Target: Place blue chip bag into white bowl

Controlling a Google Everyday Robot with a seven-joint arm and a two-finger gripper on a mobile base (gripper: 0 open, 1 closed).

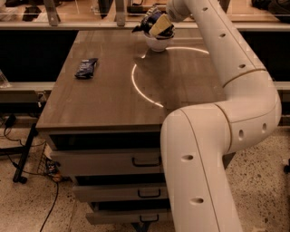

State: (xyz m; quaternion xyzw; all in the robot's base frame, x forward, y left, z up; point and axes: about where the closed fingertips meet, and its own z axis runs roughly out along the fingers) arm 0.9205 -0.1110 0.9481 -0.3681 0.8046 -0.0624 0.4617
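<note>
The blue chip bag [152, 21] is crumpled and sits at the top of the white bowl [158, 44], its lower part inside the rim and its upper part sticking out. The bowl stands at the far edge of the wooden table [104, 99]. My gripper [165, 20] reaches over the table from the right, just above the bowl, and is open at the bag's right side. The long white arm hides the table's right side.
A small narrow dark blue packet [86, 68] lies on the left part of the table. A bright ring of light [136, 86] marks the tabletop. Drawers [145, 161] are under the table. A counter with metal posts [120, 11] runs behind it.
</note>
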